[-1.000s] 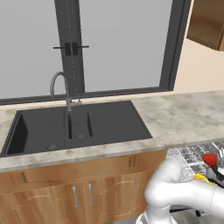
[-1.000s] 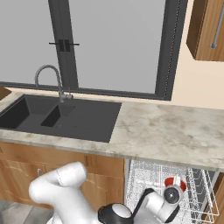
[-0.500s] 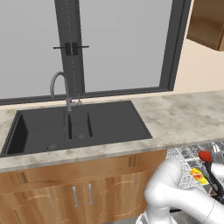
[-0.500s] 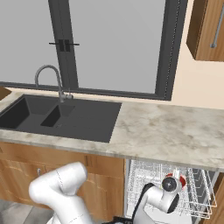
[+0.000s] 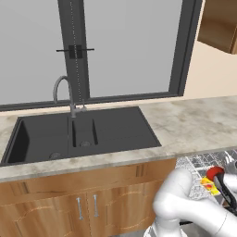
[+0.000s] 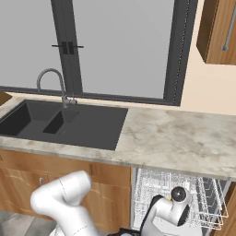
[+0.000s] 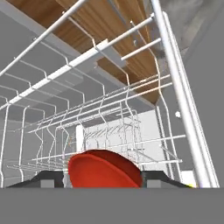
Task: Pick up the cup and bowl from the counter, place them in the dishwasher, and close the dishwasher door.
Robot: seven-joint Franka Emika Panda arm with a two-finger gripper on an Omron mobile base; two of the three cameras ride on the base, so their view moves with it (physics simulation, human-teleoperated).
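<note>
The arm is reaching down into the open dishwasher (image 6: pixel 184 203), its hand hanging low among the white wires of the rack (image 7: pixel 109 113); in the hand view the red bowl (image 7: pixel 105 171) is sitting between the two dark fingertips (image 7: pixel 48 178), which are standing apart at either side of it (whether they are still pressing on its rim I cannot tell); in the left base view the bowl is showing beside the wrist, with the yellow cup (image 5: pixel 208 185) lying just beside it in the rack; the counter (image 6: pixel 184 138) is running above, with the black sink (image 5: pixel 83 132) to the left.
</note>
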